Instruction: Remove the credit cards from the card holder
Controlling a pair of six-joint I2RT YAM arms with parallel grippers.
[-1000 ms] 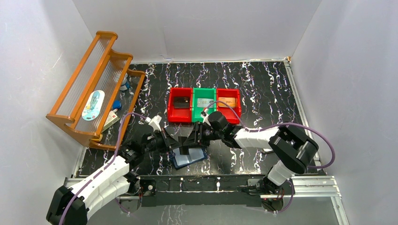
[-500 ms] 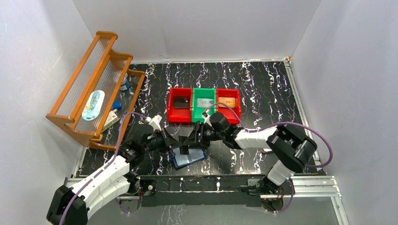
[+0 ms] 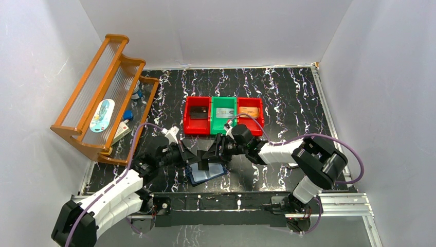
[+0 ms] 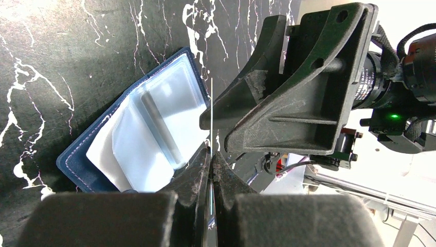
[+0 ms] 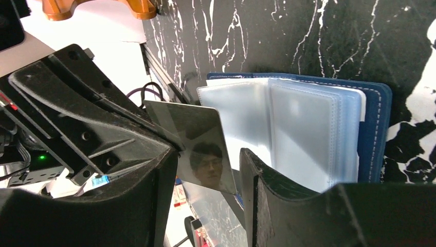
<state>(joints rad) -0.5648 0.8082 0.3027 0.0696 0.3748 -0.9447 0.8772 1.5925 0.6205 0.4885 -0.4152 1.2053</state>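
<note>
The card holder (image 3: 207, 174) lies open on the black table, its navy cover and pale clear sleeves (image 5: 308, 134) facing up; it also shows in the left wrist view (image 4: 149, 134). Just above it my left gripper (image 4: 211, 154) is shut on a credit card (image 5: 198, 139) with a glossy grey face, seen edge-on as a thin line (image 4: 211, 103). My right gripper (image 5: 210, 152) is open, one finger on each side of that card with gaps showing. From above, both grippers, left (image 3: 190, 157) and right (image 3: 208, 154), meet over the holder.
Behind the grippers stand three bins in a row: a red bin (image 3: 188, 121) with a black card, a green bin (image 3: 223, 126) with a silver card, a red bin (image 3: 261, 119) with an orange card. A wooden rack (image 3: 103, 98) leans at the left wall.
The right gripper's jaws have opened a little wider around the card. Both arms have barely shifted; the left gripper still holds the card.
</note>
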